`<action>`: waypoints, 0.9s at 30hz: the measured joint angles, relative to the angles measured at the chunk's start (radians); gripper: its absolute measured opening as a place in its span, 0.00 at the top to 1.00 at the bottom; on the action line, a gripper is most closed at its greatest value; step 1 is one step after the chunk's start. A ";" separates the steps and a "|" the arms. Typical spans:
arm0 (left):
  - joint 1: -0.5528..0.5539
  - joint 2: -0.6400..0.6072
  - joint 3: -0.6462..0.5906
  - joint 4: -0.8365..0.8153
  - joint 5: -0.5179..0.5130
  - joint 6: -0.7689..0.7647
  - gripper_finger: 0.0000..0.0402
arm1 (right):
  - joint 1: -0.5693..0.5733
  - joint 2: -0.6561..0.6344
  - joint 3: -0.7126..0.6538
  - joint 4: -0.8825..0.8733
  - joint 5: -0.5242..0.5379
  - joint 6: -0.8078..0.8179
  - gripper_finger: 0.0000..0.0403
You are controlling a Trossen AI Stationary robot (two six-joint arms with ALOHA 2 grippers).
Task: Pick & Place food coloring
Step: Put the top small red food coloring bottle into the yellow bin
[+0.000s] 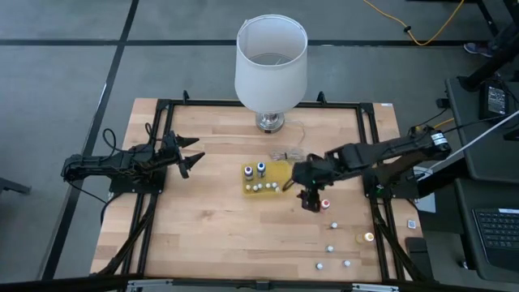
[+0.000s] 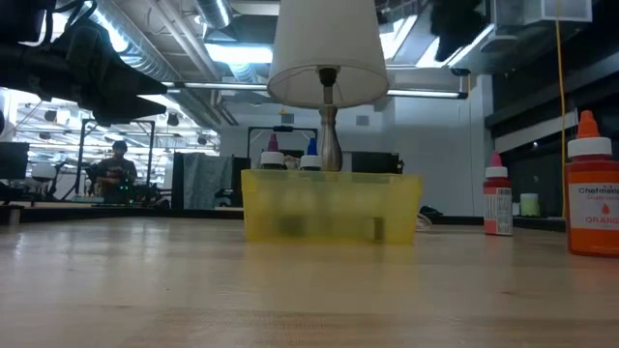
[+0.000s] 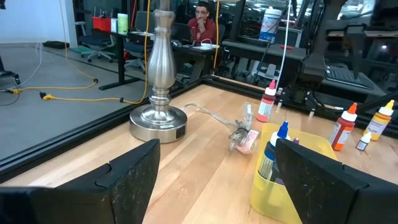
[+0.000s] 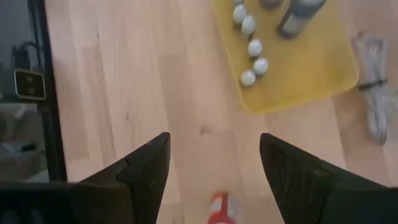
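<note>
The food coloring is a set of tiny bottles. Several stand in the yellow tray (image 1: 280, 169) (image 4: 298, 68): two taller ones with blue and purple tops (image 1: 261, 168) and a row of white tops (image 1: 264, 187) (image 4: 254, 48). A red-topped bottle (image 1: 325, 204) (image 4: 219, 208) stands on the table right of the tray, and more (image 1: 332, 248) stand toward the near right corner. My right gripper (image 1: 306, 197) (image 4: 214, 140) is open, pointing down, beside the red-topped bottle. My left gripper (image 1: 195, 158) (image 3: 217, 146) waits open at the table's left.
A lamp with a big white shade (image 1: 271, 62) stands on its metal base (image 3: 158, 121) at the far edge. A small coiled cord (image 1: 289, 154) lies between lamp and tray. An orange bottle (image 2: 592, 188) stands near the right edge. Bare wood lies left of the tray.
</note>
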State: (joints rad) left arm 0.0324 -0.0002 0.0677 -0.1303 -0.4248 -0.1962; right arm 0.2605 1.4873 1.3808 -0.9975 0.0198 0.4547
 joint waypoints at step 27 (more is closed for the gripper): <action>0.000 0.000 0.000 0.000 0.000 0.000 0.22 | 0.512 -0.061 -0.296 -0.041 0.171 0.901 0.38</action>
State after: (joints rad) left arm 0.0322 -0.0002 0.0677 -0.1299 -0.4252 -0.1963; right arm 0.7721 1.4261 1.0851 -1.0380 0.1905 1.3555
